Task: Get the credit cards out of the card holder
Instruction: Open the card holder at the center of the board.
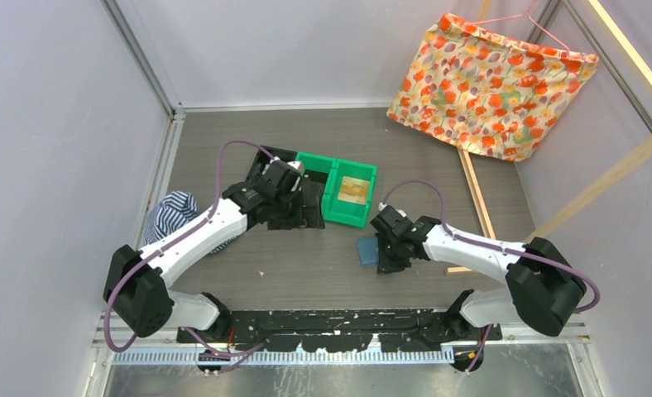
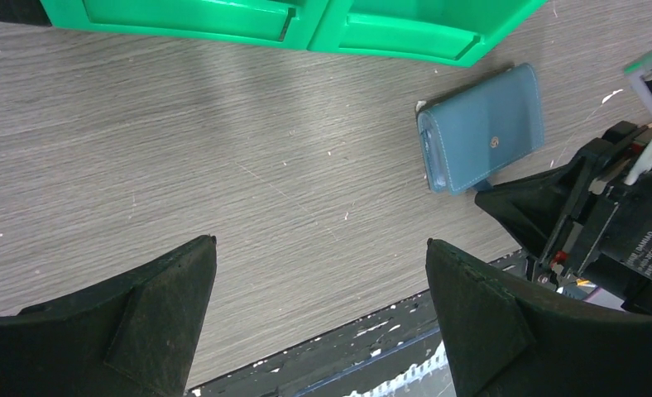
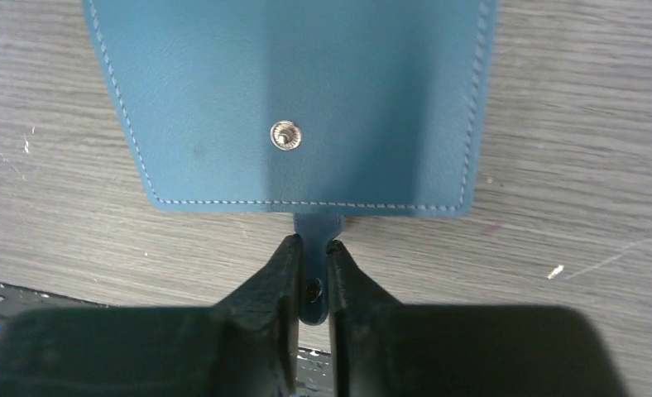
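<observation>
The card holder (image 1: pixel 366 251), a teal-blue wallet, lies folded shut on the wood-grain table, its snap stud facing up. In the right wrist view the card holder (image 3: pixel 290 99) fills the top, and its small closing tab (image 3: pixel 315 225) sticks out toward me. My right gripper (image 3: pixel 313 244) is shut on that tab, one finger on each side. The right gripper (image 1: pixel 386 252) sits at the holder's right edge. My left gripper (image 2: pixel 320 241) hangs open over bare table, well left of the card holder (image 2: pixel 481 131), nothing between its fingers. The credit cards are hidden.
Two joined green bins (image 1: pixel 339 186) stand just beyond the left gripper, one holding a yellowish item (image 1: pixel 356 189). A striped cloth (image 1: pixel 174 215) lies at the left. A floral cloth (image 1: pixel 492 83) hangs at the back right, above a wooden strip (image 1: pixel 476 194).
</observation>
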You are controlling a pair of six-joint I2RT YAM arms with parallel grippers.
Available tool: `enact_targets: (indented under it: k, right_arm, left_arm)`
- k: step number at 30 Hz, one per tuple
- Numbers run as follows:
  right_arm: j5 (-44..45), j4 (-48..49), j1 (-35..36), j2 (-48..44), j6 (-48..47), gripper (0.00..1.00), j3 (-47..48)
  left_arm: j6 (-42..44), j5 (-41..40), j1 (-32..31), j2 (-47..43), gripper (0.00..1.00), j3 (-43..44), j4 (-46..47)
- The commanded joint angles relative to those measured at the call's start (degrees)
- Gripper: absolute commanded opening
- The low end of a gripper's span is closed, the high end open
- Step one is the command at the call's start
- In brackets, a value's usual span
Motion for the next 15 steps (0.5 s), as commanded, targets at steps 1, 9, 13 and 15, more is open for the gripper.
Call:
enact_targets:
  k: [1,9,13,15]
  right_arm:
    - [-4.36,3.19,1.59,1.26,-0.24,0.1,1.13]
    - [-14.85,11.6,11.65,11.94,1.83,0.4,12.61]
    - [-21.37,12.2,12.81,17.8,0.44,0.61,22.25]
    - [-17.23,10.23,12.69,15.57,-1.75,0.64,22.51]
  left_arm:
    - [-0.26,-2.62,0.04,-2.73,0.98,0.18,-0.69]
    - [2.94,-9.39,1.02,-3.88,0.99,3.03,-7.15]
    - [3.67,-10.87,1.97,-4.81,0.99,3.45,-9.15]
    - [3.56,-11.81,2.11,-5.75,1.0,3.22,-10.42]
